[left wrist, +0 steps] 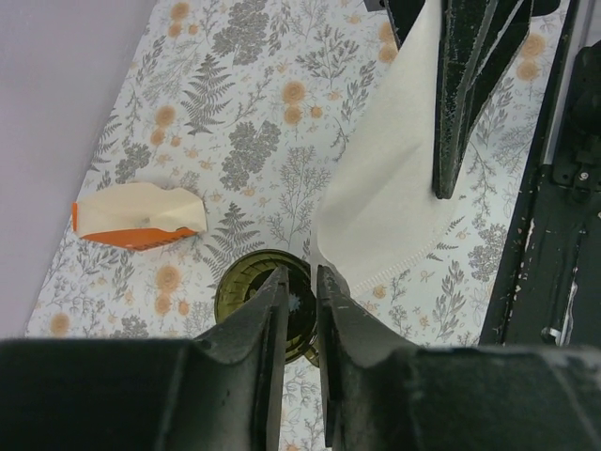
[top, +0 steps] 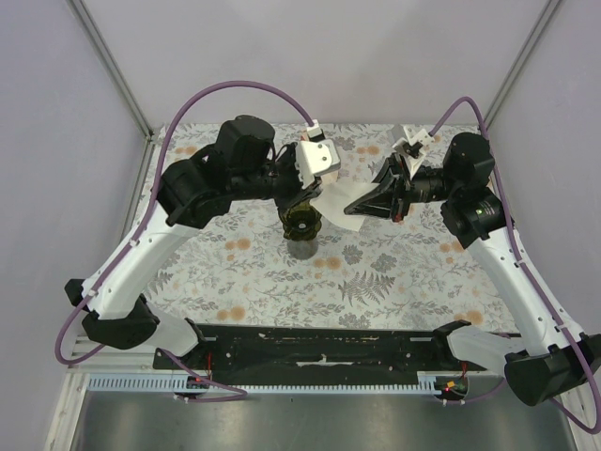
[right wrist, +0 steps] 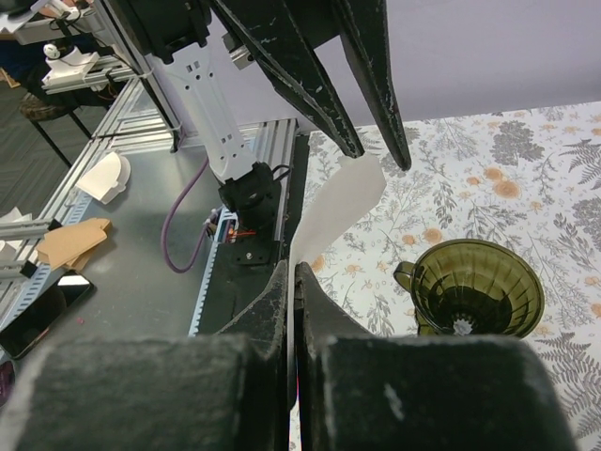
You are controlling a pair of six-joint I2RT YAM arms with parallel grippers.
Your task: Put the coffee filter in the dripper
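The coffee filter (top: pixel 336 209), a white paper fan, hangs in the air just right of the dripper (top: pixel 302 224). My right gripper (right wrist: pixel 293 272) is shut on its lower edge, and the sheet (right wrist: pixel 338 211) rises edge-on from between the fingers. The dark green dripper (right wrist: pixel 479 287) stands on its grey cup to the filter's left, empty. My left gripper (left wrist: pixel 302 274) hovers over the dripper (left wrist: pixel 249 282) with its jaws a narrow gap apart and nothing between them. The filter's corner (left wrist: pixel 385 207) reaches the tip of its right finger. The right gripper (left wrist: pixel 446 188) shows at the upper right.
An orange-and-cream wedge pack (left wrist: pixel 136 218) lies on the floral cloth left of the dripper. A black rail (top: pixel 319 348) runs along the near table edge between the arm bases. Pale walls close in the left and right sides.
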